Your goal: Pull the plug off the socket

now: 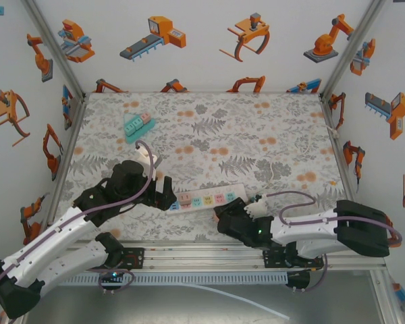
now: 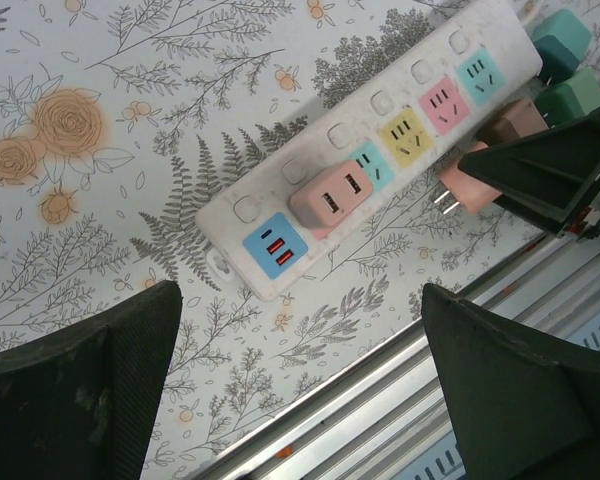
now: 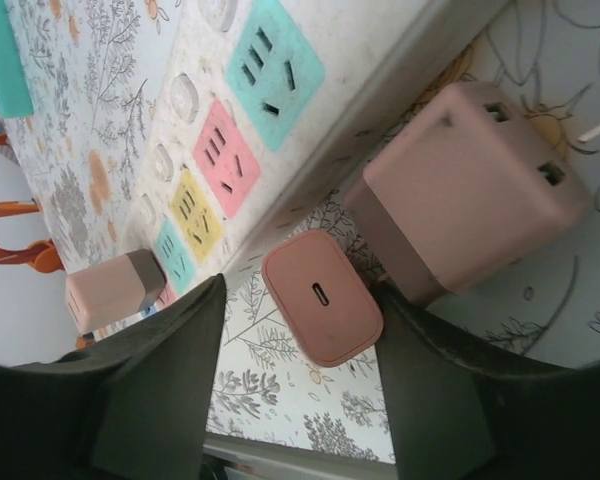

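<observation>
**Release step.** My right gripper (image 3: 300, 300) has its fingers parted either side of the small pink plug (image 3: 322, 297). A gap shows on one flank, so I read this as no clamp. The plug lies free on the table, just beside the near edge of the power strip (image 1: 212, 198), with a larger pink adapter (image 3: 465, 190) next to it. My left gripper (image 2: 300, 300) has its fingers wide apart, holding nothing, at the strip's other end. Beyond, a seated pink adapter (image 2: 330, 197) occupies one socket. The next move, as I judge it, is to lift the right fingers clear without nudging the freed plug.
</observation>
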Available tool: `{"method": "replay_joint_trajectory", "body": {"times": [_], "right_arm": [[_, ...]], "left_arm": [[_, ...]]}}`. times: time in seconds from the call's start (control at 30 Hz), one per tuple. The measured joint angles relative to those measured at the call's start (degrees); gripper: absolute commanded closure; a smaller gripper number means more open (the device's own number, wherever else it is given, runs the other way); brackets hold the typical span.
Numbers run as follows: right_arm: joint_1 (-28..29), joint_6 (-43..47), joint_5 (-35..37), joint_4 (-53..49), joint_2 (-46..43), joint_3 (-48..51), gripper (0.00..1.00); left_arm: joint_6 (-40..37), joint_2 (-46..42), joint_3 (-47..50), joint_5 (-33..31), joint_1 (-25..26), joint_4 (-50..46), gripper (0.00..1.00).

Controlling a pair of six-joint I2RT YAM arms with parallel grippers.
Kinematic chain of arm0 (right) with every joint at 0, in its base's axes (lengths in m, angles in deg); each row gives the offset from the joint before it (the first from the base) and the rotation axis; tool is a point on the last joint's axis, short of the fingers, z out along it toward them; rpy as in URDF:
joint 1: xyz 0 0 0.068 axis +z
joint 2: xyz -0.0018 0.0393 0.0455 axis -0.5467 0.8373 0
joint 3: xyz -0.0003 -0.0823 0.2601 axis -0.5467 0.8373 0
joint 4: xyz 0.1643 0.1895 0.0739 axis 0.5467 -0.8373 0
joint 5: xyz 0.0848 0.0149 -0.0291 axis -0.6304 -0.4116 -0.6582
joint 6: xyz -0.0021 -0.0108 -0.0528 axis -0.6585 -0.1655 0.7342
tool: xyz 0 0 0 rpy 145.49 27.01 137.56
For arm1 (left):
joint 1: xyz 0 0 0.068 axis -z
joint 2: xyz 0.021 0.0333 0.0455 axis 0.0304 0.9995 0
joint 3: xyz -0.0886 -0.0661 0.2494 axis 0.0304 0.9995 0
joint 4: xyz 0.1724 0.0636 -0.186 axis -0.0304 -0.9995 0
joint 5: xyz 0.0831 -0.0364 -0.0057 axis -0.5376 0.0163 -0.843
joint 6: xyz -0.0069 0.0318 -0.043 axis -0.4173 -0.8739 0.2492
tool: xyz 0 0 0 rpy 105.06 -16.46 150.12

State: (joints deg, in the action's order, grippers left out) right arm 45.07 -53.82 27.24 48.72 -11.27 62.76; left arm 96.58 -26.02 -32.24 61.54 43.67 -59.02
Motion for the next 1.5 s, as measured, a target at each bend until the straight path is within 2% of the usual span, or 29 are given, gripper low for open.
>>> {"method": "replay_joint_trajectory", "body": {"times": [0.1, 0.37, 0.53, 0.67, 0.77, 0.9, 1.07, 1.23, 1.37, 1.5], "right_arm": [[0.0, -0.2, -0.4, -3.5, -3.2, -0.7, 0.25], [0.0, 1.2, -1.6, -13.6, -11.5, -1.0, 0.24], [0.0, 7.0, 1.0, -22.0, -15.6, -6.1, 0.24], [-0.1, 19.7, 7.2, -26.4, -16.8, -13.2, 0.2], [-1.2, 33.2, 12.2, -27.1, -16.5, -18.4, 0.15], [-5.4, 59.0, 13.4, -19.3, -15.2, -21.1, 0.15], [-12.4, 88.0, 2.5, -7.4, -11.3, -21.1, 0.14], [-15.8, 113.6, -16.3, 0.6, -5.1, -21.1, 0.12], [-17.5, 127.4, -31.6, 3.0, 0.4, -21.5, 0.12], [-19.2, 137.3, -45.9, 4.2, 5.6, -23.2, 0.17]], "left_arm": [[0.3, 0.0, 0.0, -0.2, 0.0, 0.0, 0.03], [0.7, 0.0, 0.1, -0.2, 0.0, 0.1, 0.03], [0.9, 0.3, 0.1, -0.5, 0.0, 0.2, 0.03], [1.3, 0.3, 0.3, -1.2, 0.0, 0.4, 0.03], [1.9, 0.3, 0.4, -2.4, 0.0, 0.5, 0.03], [3.0, 0.3, 1.1, -4.5, 0.0, 0.9, 0.03], [5.0, 0.4, 2.1, -7.4, 0.0, 1.1, 0.03], [8.0, 0.4, 4.4, -10.9, 0.0, 1.2, 0.03], [11.0, 0.8, 5.9, -12.2, -0.5, 1.2, 0.03], [14.0, 2.6, 7.5, -11.3, -3.5, 2.1, 0.03]]}}
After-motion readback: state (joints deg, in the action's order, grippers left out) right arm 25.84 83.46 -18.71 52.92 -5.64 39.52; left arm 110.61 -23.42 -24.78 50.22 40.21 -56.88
